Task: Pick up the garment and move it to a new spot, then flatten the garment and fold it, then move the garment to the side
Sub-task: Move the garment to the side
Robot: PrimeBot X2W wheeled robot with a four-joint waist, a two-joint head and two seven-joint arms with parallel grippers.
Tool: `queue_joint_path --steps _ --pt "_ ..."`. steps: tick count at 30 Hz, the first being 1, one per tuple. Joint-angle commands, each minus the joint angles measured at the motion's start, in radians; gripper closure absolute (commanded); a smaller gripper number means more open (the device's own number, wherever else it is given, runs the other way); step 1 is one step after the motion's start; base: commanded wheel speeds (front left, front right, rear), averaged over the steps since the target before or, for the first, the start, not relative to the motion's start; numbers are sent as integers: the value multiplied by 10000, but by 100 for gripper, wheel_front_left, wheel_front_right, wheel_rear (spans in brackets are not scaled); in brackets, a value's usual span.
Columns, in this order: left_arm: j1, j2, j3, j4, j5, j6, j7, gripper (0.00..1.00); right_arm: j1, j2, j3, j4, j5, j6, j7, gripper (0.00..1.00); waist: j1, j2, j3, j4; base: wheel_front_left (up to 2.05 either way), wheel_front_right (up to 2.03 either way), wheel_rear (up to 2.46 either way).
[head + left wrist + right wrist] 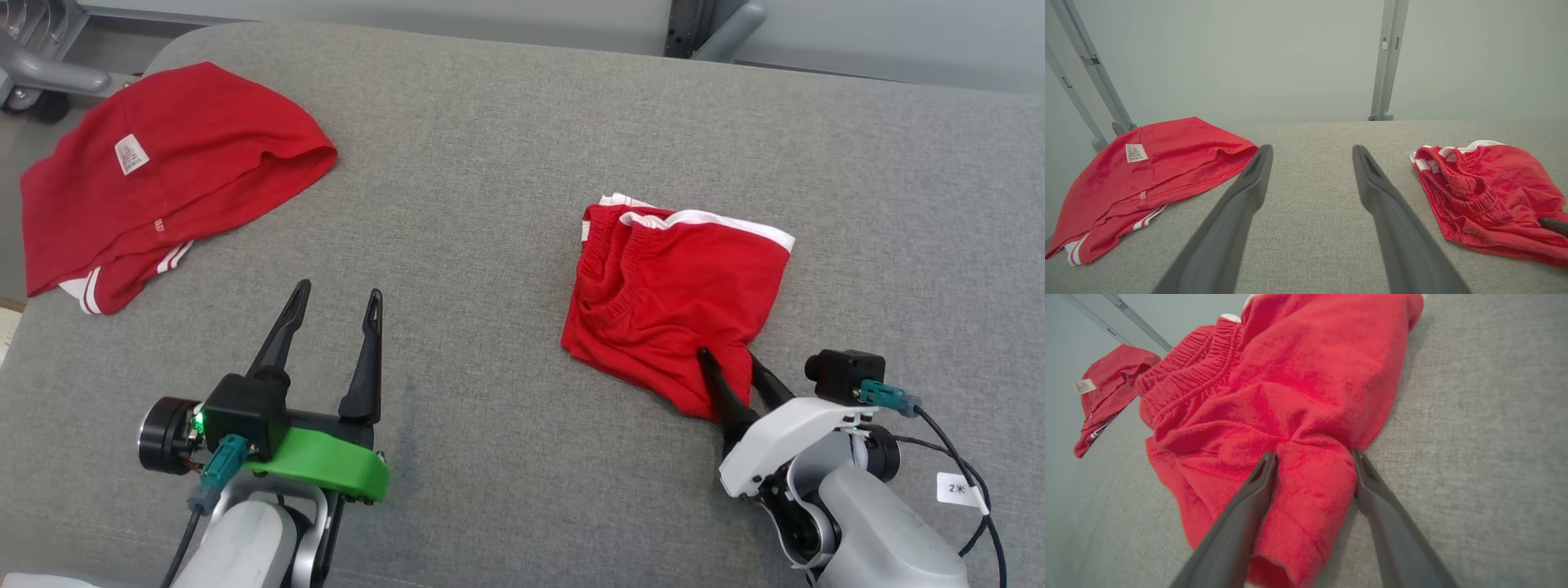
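closest in, the left claw (340, 288) hangs low over the bare grey worktop (490, 269), its two dark fingers spread wide with nothing between them. over on the right, the right claw (727, 355) is also spread wide. its fingers sit on either side of a bunched leg of the red shorts (686, 286), cloth between them but not pinched. the shorts lie crumpled on the worktop's right half, white trim along their far edge. farthest off, at the far left corner, a second red garment (188, 163) lies with a white label (131, 153) showing.
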Motion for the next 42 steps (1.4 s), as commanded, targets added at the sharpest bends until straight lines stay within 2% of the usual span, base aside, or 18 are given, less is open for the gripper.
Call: queue_joint_path --steps 1,4,5,11,21,28,32,36,42 --pt "-198 -30 -17 36 20 -44 -74 0 54 -67 228 216 239 7 201 100 0 0 53 -92 0 0 0" --pt "-252 -52 -43 57 37 -53 -97 0 -147 -341 496 162 506 6 176 100 0 0 91 -206 0 0 0" --pt "-270 -43 -30 40 38 -1 -115 0 -308 -574 721 81 585 3 158 100 0 0 123 -365 0 0 0" --pt "-234 92 -18 -60 55 58 -80 0 -466 -1056 1252 -250 1095 -3 173 100 0 0 193 -1049 0 0 0" --pt "-411 495 -4 -687 219 153 278 0 -848 -2490 2703 -693 1301 -6 71 100 0 0 677 -3407 0 0 0" --pt "-821 965 -9 -1183 476 116 797 0 -1751 -3181 3606 -793 1173 -5 -147 100 0 0 1355 -4805 0 0 0" --pt "-1126 1198 -21 -1500 648 82 1081 0 -2575 -3547 4126 -685 1266 -3 -314 100 0 0 1854 -5280 0 0 0" --pt "-1469 1424 -1 -1780 759 48 1335 0 -3508 -4187 4443 -354 1427 -3 -538 100 0 0 2424 -5554 0 0 0" --pt "-1851 1633 -31 -2052 930 -29 1560 0 -4419 -5204 4208 471 2005 -3 -783 100 0 0 3072 -5629 0 0 0"
